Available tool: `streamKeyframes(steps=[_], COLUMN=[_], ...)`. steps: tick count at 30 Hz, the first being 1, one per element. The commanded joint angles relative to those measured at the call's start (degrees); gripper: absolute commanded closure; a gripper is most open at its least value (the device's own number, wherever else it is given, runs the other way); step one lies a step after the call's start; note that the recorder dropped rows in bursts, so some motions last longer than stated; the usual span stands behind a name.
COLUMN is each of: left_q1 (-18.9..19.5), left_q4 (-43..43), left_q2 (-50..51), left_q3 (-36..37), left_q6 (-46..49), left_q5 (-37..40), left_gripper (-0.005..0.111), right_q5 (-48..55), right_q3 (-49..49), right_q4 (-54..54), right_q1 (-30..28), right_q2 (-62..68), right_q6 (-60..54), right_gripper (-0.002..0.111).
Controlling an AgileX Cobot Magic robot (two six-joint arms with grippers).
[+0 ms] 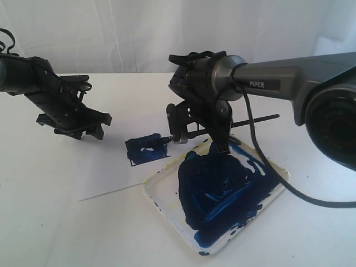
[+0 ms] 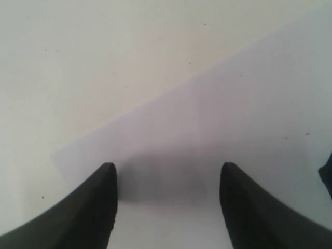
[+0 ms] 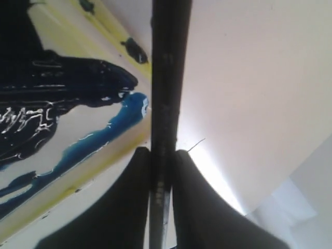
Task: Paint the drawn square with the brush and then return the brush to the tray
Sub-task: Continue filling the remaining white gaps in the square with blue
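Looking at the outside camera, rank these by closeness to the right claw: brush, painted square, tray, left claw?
1. brush, clamped in the right gripper.
2. drawn square, just left, and tray, below: too close to call.
3. left gripper, far left.

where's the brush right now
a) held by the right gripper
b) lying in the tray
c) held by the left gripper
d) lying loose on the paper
a: the right gripper has its jaws closed on the brush handle, while the left gripper is open with nothing between its fingers.
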Motion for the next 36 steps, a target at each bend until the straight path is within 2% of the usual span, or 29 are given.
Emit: streamKeyframes(steps=[1, 9, 16, 21, 28, 36], left_q1=[0.04, 0.04, 0.04, 0.04, 0.04, 0.04], left_q4=[0.1, 0.1, 0.1, 0.1, 0.08, 0.08], left_q2=[0.27, 0.27, 0.27, 0.27, 0.27, 0.27], left_q3=[0.41, 0.41, 0.41, 0.41, 0.41, 0.41], left_q6=[-0.43, -0.43, -0.43, -0.43, -0.43, -0.43], left_q5=[1.23, 1.23, 1.23, 1.23, 1.33, 1.33], left_gripper=[0.044, 0.044, 0.044, 0.044, 0.044, 0.044], right_q5=[0.73, 0.98, 7.08, 8.26, 1.77, 2.93], right_q3=[-0.41, -0.41, -0.41, -0.41, -0.41, -0.41], right_q4=[0.67, 1.21, -2.84, -6.37, -4.22, -4.7], right_q1=[1.27, 2.13, 2.47, 2.47, 2.47, 2.47], right_q2=[-0.29, -1.13, -1.16, -1.16, -1.16, -1.16], right_q6=[-4.82, -7.94, -9.44, -3.5, 4.04, 3.69], right_gripper=[0.108, 0.108, 0.108, 0.108, 0.108, 0.108])
